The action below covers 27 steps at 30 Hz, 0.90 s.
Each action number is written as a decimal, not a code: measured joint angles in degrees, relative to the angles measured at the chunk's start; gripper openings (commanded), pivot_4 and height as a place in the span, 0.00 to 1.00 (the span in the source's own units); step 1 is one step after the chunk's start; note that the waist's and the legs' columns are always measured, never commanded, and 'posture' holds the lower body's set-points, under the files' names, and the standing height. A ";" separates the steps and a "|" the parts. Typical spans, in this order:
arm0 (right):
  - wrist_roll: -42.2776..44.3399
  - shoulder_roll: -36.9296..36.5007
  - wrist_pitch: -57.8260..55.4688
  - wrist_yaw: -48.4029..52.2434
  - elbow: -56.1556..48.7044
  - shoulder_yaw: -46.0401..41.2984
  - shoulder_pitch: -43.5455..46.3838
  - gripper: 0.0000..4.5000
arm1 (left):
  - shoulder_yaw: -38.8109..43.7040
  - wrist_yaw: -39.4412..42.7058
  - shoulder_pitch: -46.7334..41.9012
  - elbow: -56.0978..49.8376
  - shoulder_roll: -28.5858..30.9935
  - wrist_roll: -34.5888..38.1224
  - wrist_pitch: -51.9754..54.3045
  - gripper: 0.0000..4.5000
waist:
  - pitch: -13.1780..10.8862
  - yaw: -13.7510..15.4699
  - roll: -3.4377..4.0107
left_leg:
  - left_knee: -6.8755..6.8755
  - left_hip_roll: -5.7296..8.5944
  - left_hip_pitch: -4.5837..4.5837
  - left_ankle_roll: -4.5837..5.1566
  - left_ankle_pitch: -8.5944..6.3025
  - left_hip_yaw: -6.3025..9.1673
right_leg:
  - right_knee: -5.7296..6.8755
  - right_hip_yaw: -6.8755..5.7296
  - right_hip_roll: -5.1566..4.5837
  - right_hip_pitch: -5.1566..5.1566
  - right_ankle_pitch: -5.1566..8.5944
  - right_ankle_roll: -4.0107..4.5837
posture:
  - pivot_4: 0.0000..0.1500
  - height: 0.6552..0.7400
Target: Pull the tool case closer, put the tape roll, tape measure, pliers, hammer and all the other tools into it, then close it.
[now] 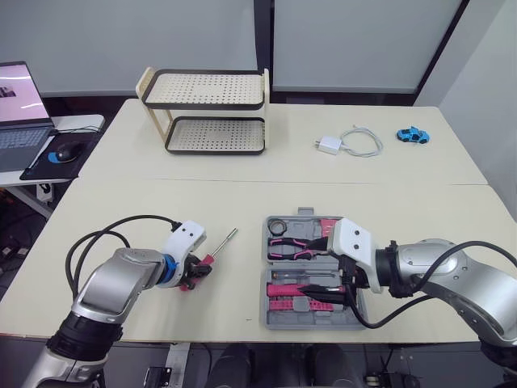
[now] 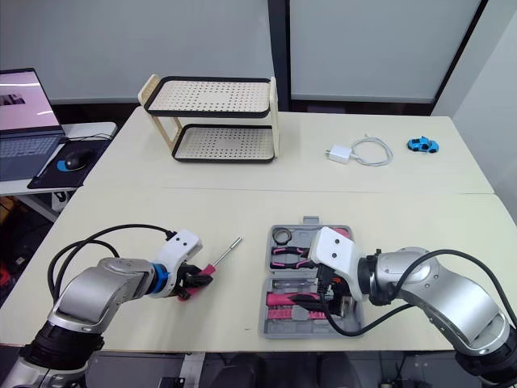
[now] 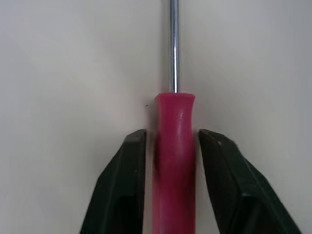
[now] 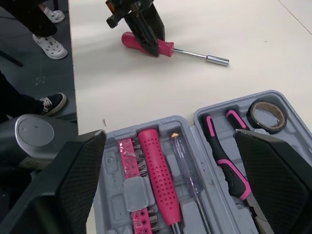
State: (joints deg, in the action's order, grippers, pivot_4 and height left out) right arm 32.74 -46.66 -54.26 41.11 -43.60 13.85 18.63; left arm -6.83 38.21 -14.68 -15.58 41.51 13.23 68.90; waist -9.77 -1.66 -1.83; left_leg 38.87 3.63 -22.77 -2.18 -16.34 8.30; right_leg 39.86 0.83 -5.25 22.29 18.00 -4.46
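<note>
The grey tool case (image 1: 353,313) lies open near the table's front edge. It holds a tape roll (image 1: 277,226), pink-handled pliers (image 1: 289,246), a pink-handled tool (image 4: 158,180) and a clear-handled screwdriver (image 4: 187,165). My right gripper (image 4: 168,139) hovers low over the case's right side, open and holding nothing. Left of the case, a red-handled screwdriver (image 1: 224,241) lies flat on the table. My left gripper (image 3: 172,136) straddles its handle, with a thin gap showing on each side between finger and handle.
A two-tier perforated rack (image 1: 206,109) stands at the back. A white charger with cable (image 1: 347,144) and a blue toy car (image 1: 412,135) lie back right. A laptop (image 1: 20,105) and mouse (image 1: 65,151) sit on a side desk to the left.
</note>
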 measured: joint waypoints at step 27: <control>-0.06 0.28 1.61 -1.28 -2.34 -3.26 -4.10 1.00 | 11.39 2.71 13.47 2.34 -3.03 4.46 -29.51 1.00 | 0.02 0.17 0.08 | -0.12 -0.09 0.01 0.00 -0.01 -0.17 | -0.40 0.05 0.00 -0.05 -0.06 0.13 | 1.00 1.00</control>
State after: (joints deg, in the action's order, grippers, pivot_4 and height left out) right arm 32.68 -46.38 -52.66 39.84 -45.95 10.59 14.53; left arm 4.55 40.91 -1.22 -13.24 38.48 17.69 39.39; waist -9.75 -1.49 -1.76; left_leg 38.75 3.54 -22.76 -2.18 -16.36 8.13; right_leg 39.45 0.87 -5.25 22.24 17.94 -4.33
